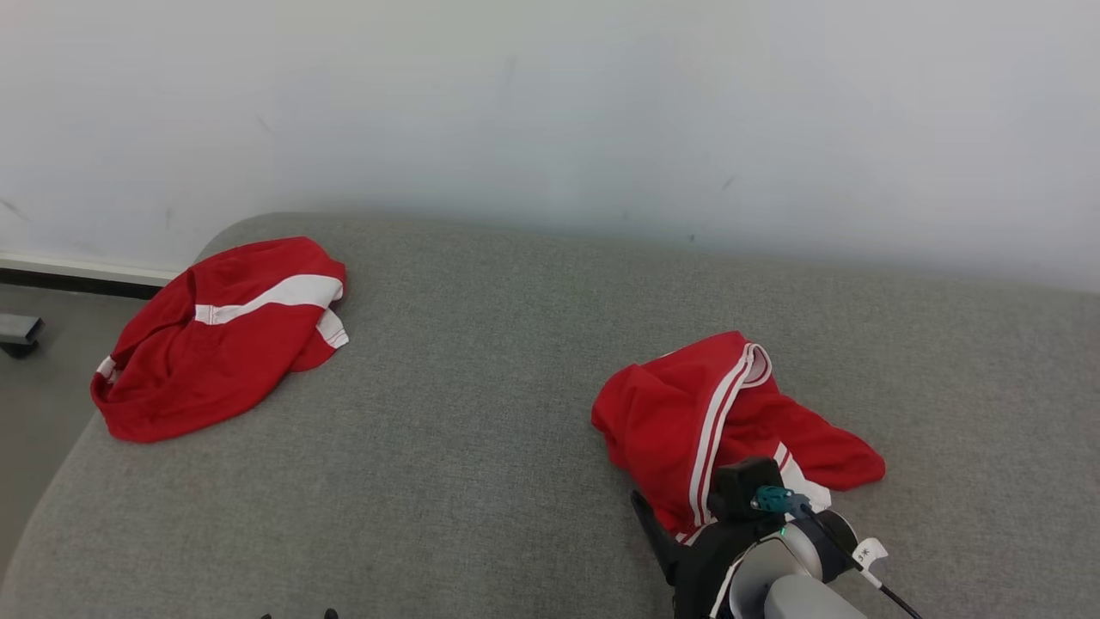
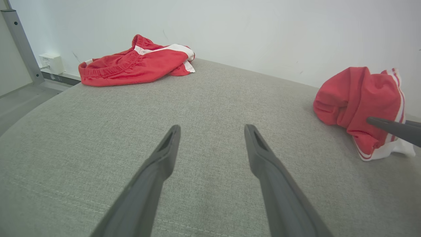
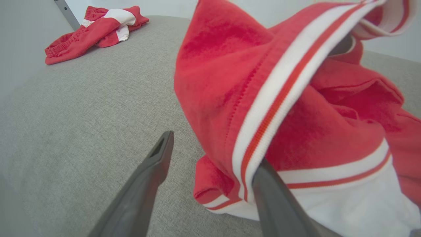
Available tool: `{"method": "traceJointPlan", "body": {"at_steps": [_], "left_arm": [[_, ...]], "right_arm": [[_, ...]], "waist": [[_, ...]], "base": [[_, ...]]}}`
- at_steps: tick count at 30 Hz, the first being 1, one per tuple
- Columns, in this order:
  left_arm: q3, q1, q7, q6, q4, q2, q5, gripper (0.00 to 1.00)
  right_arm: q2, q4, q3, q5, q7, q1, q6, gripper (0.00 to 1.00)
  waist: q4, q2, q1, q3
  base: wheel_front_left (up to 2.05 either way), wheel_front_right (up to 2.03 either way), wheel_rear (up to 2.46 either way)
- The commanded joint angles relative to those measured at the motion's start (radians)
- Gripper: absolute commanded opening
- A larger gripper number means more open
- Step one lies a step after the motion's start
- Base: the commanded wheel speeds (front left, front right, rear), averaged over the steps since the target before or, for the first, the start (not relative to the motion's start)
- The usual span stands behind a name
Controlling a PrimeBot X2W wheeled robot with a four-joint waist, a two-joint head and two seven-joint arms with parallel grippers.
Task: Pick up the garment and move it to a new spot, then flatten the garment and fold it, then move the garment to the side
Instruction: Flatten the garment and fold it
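Garment, red knit fabric with white stripes (image 1: 687, 413): lies crumpled on the right of the grey fabric-covered worktop (image 1: 481, 413). A second red garment with a white band (image 1: 223, 335) lies at the far left, well apart. Left pincer (image 2: 212, 130): fully open, empty, over bare worktop. Right pincer (image 3: 213, 148): fully open, one finger against the striped hem, nothing clamped. Judged progress: no step complete; pickup, relocation, flattening, folding and setting aside remain.

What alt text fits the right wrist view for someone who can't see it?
The open right hand meets a crumpled red garment with white stripes, one finger tucked against its striped edge, the other over bare grey upholstery. A second red garment lies farther back.
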Motion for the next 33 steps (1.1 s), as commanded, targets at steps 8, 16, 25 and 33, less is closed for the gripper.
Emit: {"method": "traceJointPlan", "body": {"at_steps": [8, 16, 25, 33], "left_arm": [[-0.001, 0.010, -0.003, 0.001, 0.005, 0.002, -0.009, 1.00], [0.012, 0.024, -0.003, 0.001, -0.002, -0.003, -0.011, 1.00], [0.023, 0.034, -0.003, 0.001, -0.011, -0.010, -0.012, 1.00], [0.028, 0.033, -0.003, 0.001, -0.016, -0.017, -0.006, 1.00]], "right_arm": [[-0.001, -0.057, 0.117, 0.097, -0.038, -0.076, -0.003, 0.00], [-0.001, -0.234, 0.175, 0.168, -0.107, -0.257, -0.003, 0.00], [-0.001, -0.381, 0.122, 0.240, -0.127, -0.444, -0.003, 0.00], [-0.014, -0.395, -0.031, 0.232, -0.158, -0.525, -0.003, 0.00]], "waist": [[-0.020, -0.0001, -0.0001, -0.018], [-0.058, -0.0001, -0.0001, -0.038], [-0.087, -0.0001, -0.0001, -0.038], [-0.106, -0.0001, -0.0001, -0.032]], "base": [[0.00, 0.00, 0.00], [0.00, 0.00, 0.00], [0.00, 0.00, 0.00], [0.00, 0.00, 0.00]]}}
